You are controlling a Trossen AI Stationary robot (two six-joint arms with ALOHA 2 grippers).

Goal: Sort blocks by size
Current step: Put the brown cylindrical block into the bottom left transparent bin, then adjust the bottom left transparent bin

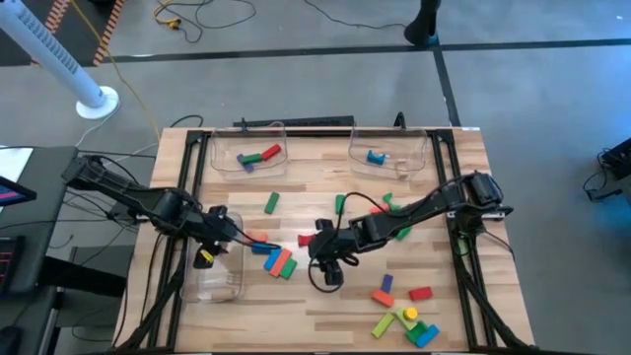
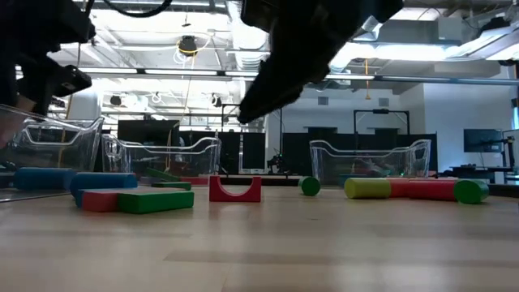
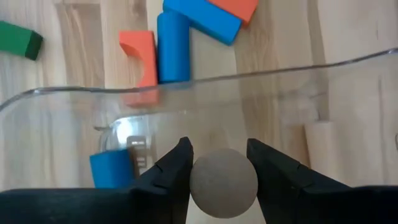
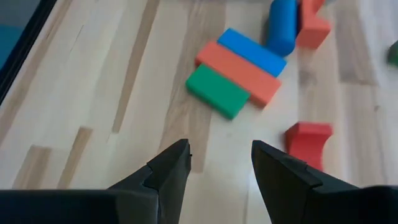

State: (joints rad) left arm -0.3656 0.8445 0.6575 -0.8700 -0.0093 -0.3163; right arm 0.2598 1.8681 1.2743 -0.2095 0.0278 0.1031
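The left claw point(image 3: 219, 163) hangs over the rim of a clear bin point(image 1: 213, 276) at the left side of the surface point(image 1: 325, 306), its fingers point(image 3: 171, 171) set against both sides of a plain wooden cylinder point(image 3: 223, 182); only the round end face shows between them, so its long axis runs straight away from the wrist camera, along the fingers. Whether the fingers press it or have just let go cannot be told. Inside the bin, just beside the claw, a blue block point(image 3: 111, 169) shows through the wall. Beyond the bin wall lie a blue cylinder point(image 3: 173, 46), its length pointing away from the claw, an orange arch point(image 3: 140, 53) touching its side, and a blue bar point(image 3: 202, 18) crossing its far end at a slant. The right claw point(image 4: 219, 165) hovers above the middle of the surface with its fingers spread and nothing between them. Ahead of it a green bar point(image 4: 217, 92), an orange bar point(image 4: 239, 70) and the blue bar point(image 4: 252, 51) lie side by side, touching, all slanted the same way; a red arch point(image 4: 308, 142) lies near its one finger. Two more bins stand at the far edge: the left one point(image 1: 246, 148) holds red, green and blue blocks, the right one point(image 1: 389, 148) a blue block point(image 1: 376, 157). Other blocks point(image 1: 404, 320) lie scattered at the near right.
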